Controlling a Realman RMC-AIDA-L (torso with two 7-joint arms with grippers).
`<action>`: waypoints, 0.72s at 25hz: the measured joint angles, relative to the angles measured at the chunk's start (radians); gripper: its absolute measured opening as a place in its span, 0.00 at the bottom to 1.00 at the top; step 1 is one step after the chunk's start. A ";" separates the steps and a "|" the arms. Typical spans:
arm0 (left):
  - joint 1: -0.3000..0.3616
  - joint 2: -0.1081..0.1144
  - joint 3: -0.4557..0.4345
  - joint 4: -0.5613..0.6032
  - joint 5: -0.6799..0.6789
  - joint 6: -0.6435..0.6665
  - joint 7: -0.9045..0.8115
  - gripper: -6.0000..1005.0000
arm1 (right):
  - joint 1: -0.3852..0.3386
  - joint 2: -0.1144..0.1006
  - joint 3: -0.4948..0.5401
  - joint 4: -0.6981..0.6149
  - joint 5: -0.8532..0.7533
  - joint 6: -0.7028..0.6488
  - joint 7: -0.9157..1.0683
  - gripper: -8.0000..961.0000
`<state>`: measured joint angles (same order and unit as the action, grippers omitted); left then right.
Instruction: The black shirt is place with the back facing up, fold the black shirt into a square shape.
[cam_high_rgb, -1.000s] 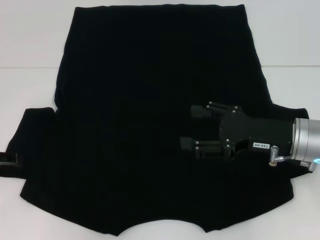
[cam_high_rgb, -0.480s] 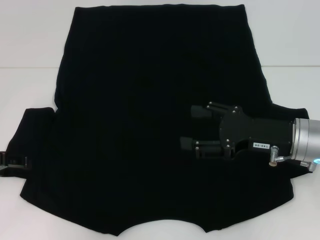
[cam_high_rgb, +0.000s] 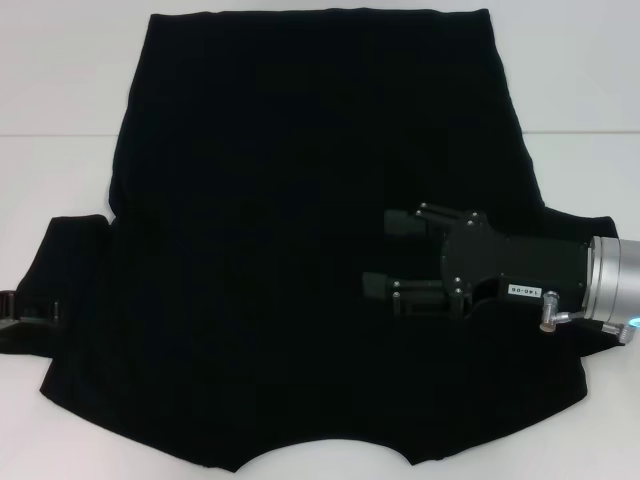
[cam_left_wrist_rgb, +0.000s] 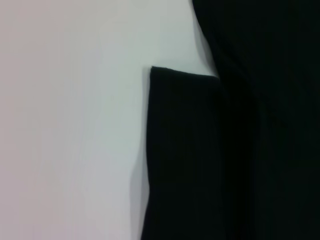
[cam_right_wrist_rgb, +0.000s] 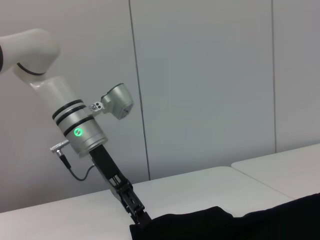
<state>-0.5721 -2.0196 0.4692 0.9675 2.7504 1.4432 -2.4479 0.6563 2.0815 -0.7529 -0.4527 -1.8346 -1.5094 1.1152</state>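
Head view: the right gripper (cam_high_rgb: 375, 255) carries a small white label on its black body, near the silver wrist, with characters too small to read. Its two fingers are spread apart, released, holding nothing, and hover over the black shirt (cam_high_rgb: 300, 220) at about 4 o'clock of the garment. The right arm lies level, entering from 3 o'clock and pointing toward 9 o'clock. The black shirt is spread flat on the white table (cam_high_rgb: 60, 90), neckline curve at 6 o'clock, hem at 12 o'clock, sleeves out at 9 and 3 o'clock. The left gripper (cam_high_rgb: 25, 315) shows only at the 9 o'clock edge, at the left sleeve's cuff; whether it is clenched I cannot tell.

Left wrist view: a sleeve of the black shirt (cam_left_wrist_rgb: 185, 155) lies flat on the white table (cam_left_wrist_rgb: 70, 125), beside the shirt's body.

Right wrist view: the left gripper (cam_right_wrist_rgb: 138, 216) slants steeply down from a white arm with a green-lit ring, its tip at the edge of the black shirt (cam_right_wrist_rgb: 225, 225).
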 joint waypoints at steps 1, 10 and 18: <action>0.000 0.003 -0.001 0.000 0.000 -0.001 0.000 0.87 | -0.001 0.000 0.000 0.000 0.000 0.000 0.000 0.95; 0.007 0.006 -0.005 0.013 0.013 -0.009 -0.006 0.87 | -0.009 0.001 0.001 -0.005 0.000 0.000 0.000 0.95; 0.010 0.004 -0.004 0.013 0.026 -0.018 -0.008 0.87 | -0.010 0.003 0.001 -0.006 0.000 0.000 0.000 0.95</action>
<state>-0.5620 -2.0153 0.4647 0.9802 2.7765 1.4256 -2.4557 0.6464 2.0847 -0.7516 -0.4587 -1.8346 -1.5098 1.1152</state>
